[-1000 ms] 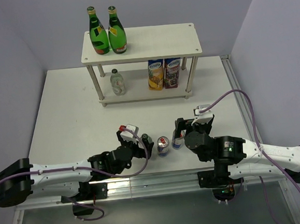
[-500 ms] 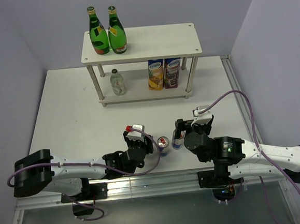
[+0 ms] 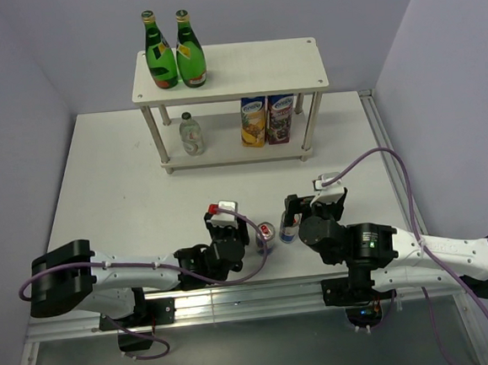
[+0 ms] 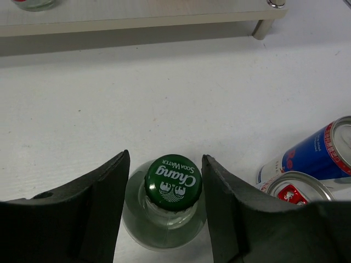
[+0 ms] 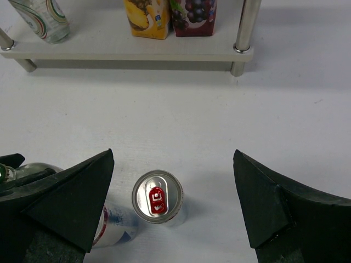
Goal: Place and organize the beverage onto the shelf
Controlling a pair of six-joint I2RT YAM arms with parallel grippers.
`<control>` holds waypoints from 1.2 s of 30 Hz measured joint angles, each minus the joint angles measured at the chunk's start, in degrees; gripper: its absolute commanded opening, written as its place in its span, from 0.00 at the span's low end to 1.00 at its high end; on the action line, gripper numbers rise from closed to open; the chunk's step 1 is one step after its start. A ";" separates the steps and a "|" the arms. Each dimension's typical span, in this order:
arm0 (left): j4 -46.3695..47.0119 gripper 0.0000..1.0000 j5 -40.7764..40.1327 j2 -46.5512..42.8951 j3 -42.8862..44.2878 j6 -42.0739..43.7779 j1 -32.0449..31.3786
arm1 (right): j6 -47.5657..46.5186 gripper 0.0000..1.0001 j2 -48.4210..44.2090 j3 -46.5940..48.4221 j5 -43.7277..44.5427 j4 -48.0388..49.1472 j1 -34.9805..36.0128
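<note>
A small clear bottle [image 4: 164,219] with a green cap stands on the table, and my left gripper [image 4: 165,159] is closing on its body, a finger on each side. My left gripper [image 3: 234,238] hides that bottle from the top camera. Two slim blue-silver-red cans [image 3: 266,235] [image 3: 290,227] stand just to its right. My right gripper [image 5: 173,156] hangs open above the right can [image 5: 157,196], touching neither it nor the other can [image 5: 118,224]. On the shelf [image 3: 251,63], two green bottles [image 3: 162,62] [image 3: 190,60] stand on the top board and another clear bottle [image 3: 191,133] on the lower one.
Two juice cartons [image 3: 253,121] [image 3: 281,117] stand side by side on the shelf's lower board, right of centre. Slim metal posts [image 3: 306,127] hold up the boards. Walls close the table at the back and on both sides.
My left arm slid right toward the cans and its jaws narrowed from wide open onto the clear bottle. The right arm kept still.
</note>
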 measured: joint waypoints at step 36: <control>5.44 0.00 5.53 5.73 6.86 16.09 14.86 | -0.24 0.96 -0.04 -0.35 -0.02 0.68 0.00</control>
